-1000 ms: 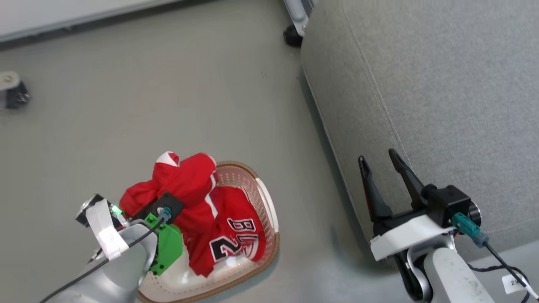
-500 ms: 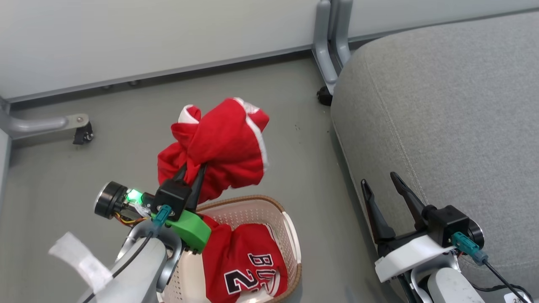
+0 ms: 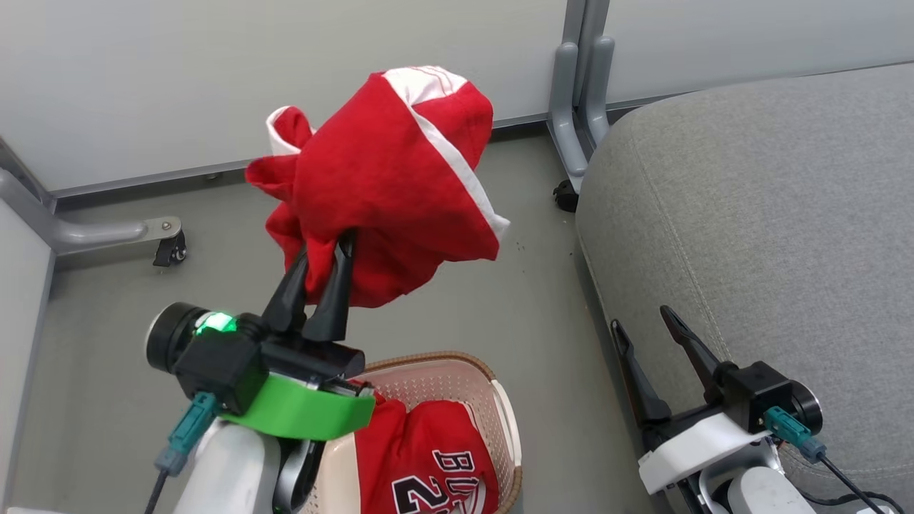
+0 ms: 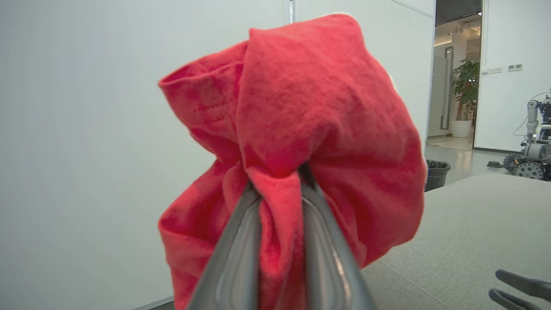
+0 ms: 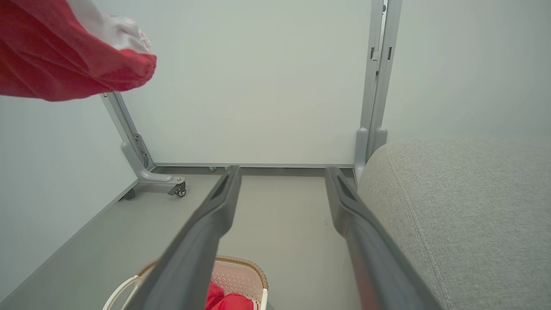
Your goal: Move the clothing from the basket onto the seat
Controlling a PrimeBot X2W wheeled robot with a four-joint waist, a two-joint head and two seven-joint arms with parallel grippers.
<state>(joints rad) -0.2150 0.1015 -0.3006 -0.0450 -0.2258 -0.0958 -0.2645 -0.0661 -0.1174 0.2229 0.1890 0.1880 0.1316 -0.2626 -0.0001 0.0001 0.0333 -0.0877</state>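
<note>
Between the two long dark fingers of our left gripper (image 3: 327,246) we pinch a fold of the soft red shorts with white side stripes (image 3: 385,164). The jaws are closed tight on the cloth, which bunches over the fingertips and hangs in the air. In the left wrist view the fabric (image 4: 301,107) is squeezed into a narrow band between the fingers (image 4: 234,258).

Below that gripper, the cream-white perforated plastic laundry basket with a brown woven-look rim (image 3: 457,360) stands on the grey floor (image 3: 107,371). The red jersey with dark lettering and numbers (image 3: 428,457) lies crumpled inside it, towards its right-hand wall.

Our right gripper (image 3: 640,319) holds nothing. Its jaws stand apart beside the left edge of the large grey woven-fabric seat cushion (image 3: 750,214), and its fingers point towards the pale wall panel (image 3: 143,86).

The seat lies to the right of the basket, with a strip of floor between them. The shorts hang left of the seat's edge, apart from it.
</note>
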